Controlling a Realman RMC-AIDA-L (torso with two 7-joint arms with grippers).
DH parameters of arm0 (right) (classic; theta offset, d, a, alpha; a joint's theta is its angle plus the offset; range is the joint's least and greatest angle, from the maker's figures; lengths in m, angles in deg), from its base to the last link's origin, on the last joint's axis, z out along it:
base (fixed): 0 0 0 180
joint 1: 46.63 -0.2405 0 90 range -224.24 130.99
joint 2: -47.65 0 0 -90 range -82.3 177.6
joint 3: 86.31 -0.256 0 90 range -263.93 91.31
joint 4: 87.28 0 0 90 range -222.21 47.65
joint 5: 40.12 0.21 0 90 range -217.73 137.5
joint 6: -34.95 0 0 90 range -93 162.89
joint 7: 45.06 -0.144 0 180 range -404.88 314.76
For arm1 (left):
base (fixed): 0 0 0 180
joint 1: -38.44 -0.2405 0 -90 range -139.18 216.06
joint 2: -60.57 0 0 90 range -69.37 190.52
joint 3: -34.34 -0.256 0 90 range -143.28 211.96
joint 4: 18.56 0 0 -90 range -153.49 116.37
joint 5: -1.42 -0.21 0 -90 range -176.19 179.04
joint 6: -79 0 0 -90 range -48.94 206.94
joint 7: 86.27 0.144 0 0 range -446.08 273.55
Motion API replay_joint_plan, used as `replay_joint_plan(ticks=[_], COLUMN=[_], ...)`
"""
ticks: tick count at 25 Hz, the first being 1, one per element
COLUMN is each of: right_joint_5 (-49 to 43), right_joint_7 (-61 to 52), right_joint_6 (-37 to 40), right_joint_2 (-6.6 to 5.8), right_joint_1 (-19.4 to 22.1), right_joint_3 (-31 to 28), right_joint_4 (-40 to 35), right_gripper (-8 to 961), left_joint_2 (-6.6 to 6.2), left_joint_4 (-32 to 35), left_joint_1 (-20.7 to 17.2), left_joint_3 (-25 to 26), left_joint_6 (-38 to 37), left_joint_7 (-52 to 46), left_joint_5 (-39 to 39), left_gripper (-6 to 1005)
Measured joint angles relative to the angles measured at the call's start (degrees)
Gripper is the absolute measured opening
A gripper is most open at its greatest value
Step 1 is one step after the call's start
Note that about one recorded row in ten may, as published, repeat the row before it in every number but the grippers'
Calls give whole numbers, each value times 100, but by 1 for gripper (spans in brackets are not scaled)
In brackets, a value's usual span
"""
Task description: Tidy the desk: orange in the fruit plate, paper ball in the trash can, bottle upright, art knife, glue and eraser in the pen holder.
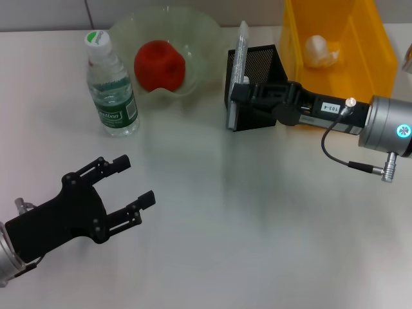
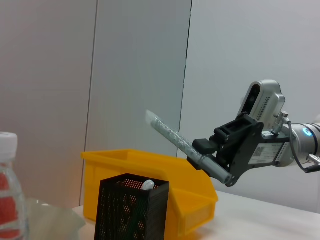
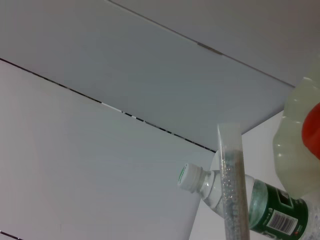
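The left gripper (image 1: 132,183) is hanging over the table (image 1: 257,225) with jaws wide open, holding nothing. Past its jaws, the bottle (image 1: 111,84) is standing up. The right gripper (image 1: 237,96) is squeezing the long clear glue (image 1: 237,71), tilted, just above the pen holder (image 1: 264,67)

**Left wrist view: right claw above the pen holder**

We see the right claw (image 2: 212,160) clamped on a long clear glittery tube (image 2: 182,142), held tilted above the black mesh pen holder (image 2: 131,207). A white tip pokes from the holder. Behind it stands the yellow trash can (image 2: 190,200). At the edge appear the bottle (image 2: 10,200) and fruit plate (image 2: 52,222).
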Motion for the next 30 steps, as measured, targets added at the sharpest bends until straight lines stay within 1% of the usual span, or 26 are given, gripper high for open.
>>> replay_joint_plan(ticks=[8, 10, 12, 15, 18, 21, 23, 28, 30], right_joint_5=[23, 28, 27, 21, 18, 14, 13, 12, 12], right_joint_7=[2, 26, 36, 132, 190, 256, 300, 436, 500], right_joint_6=[-40, -127, -173, -371, -419, -630, -963, -1342, -1556], right_joint_2=[17, 13, 6, -39, -62, -97, -116, -118, -97], right_joint_1=[25, 34, 36, 52, 53, 35, -18, -146, -210], right_joint_3=[-77, -309, -391, -768, -930, -1087, -1109, -1103, -1076], right_joint_4=[-4, -23, -28, -43, -51, -89, -126, -128, -132], right_gripper=[147, 147, 147, 147, 148, 148, 147, 147, 148], left_joint_2=[-6, -4, -3, 0, 0, 0, 0, 10, 11], left_joint_4=[10, 10, 11, 11, 11, 11, 10, 10, 10], left_joint_1=[-4, -4, -4, -14, -19, -20, -29, -30, -30], left_joint_3=[1, 0, 1, 1, 1, 1, 1, 1, 1], left_joint_6=[-20, -33, -44, -55, -59, -63, -86, -88, -92], left_joint_7=[27, 35, 36, 43, 44, 45, 47, 48, 48], left_joint_5=[-8, -10, -12, -3, -4, -7, -12, -22, -28], left_gripper=[784, 785, 785, 785, 785, 784, 784, 784, 784])
